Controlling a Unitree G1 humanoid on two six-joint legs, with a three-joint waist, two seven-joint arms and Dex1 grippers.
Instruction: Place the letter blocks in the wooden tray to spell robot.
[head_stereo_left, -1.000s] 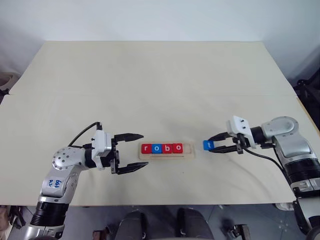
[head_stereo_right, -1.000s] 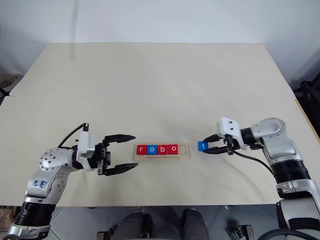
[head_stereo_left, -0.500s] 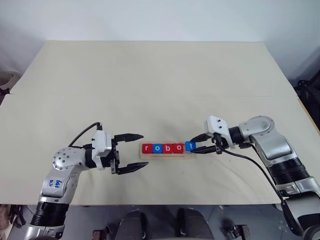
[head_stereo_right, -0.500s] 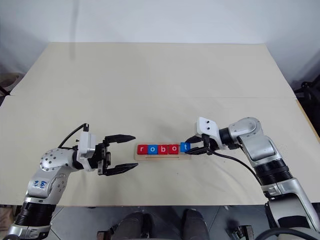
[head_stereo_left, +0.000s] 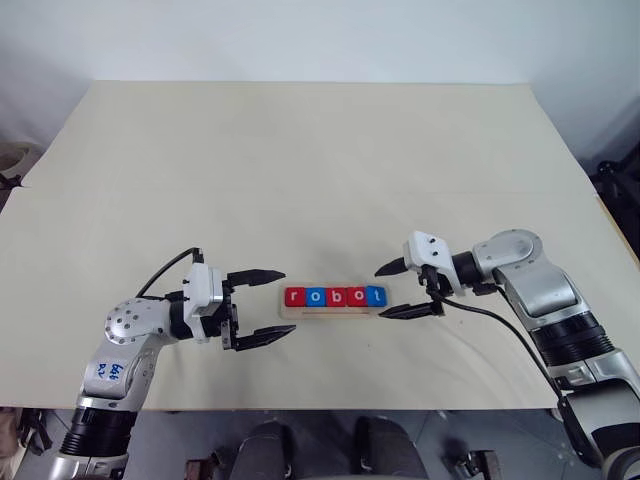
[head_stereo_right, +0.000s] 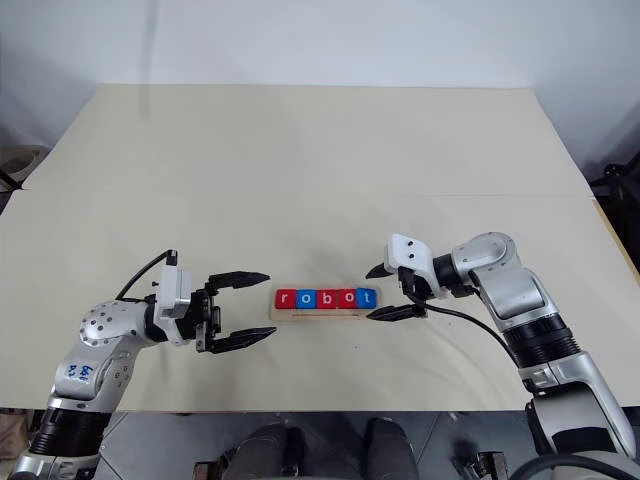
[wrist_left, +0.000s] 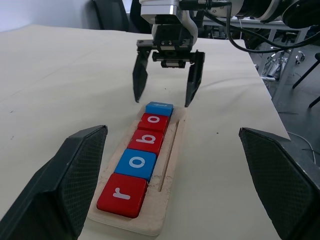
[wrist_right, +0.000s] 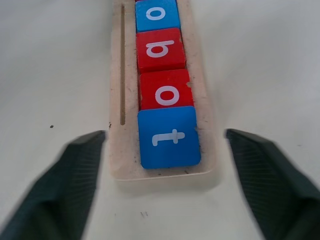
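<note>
Five letter blocks (head_stereo_left: 334, 296) lie in a row in the wooden tray (head_stereo_left: 333, 313) and read r, o, b, o, t. The blue t block (wrist_right: 168, 136) sits at the tray's right end, tilted a little against the red o. My right gripper (head_stereo_left: 379, 293) is open, with one finger on each side of that end of the tray and neither touching the block. In the left wrist view the same right gripper (wrist_left: 163, 102) straddles the t block (wrist_left: 159, 107). My left gripper (head_stereo_left: 290, 300) is open and holds nothing, at the tray's left end by the red r.
The tray rests near the front edge of a wide pale table (head_stereo_left: 300, 180), with bare surface behind it and to both sides. Dark equipment (head_stereo_left: 618, 170) stands beyond the table's right edge.
My right gripper carried the blue t leftward to the tray's right end, set it beside the red o, then opened and let go. My left gripper stayed still.
</note>
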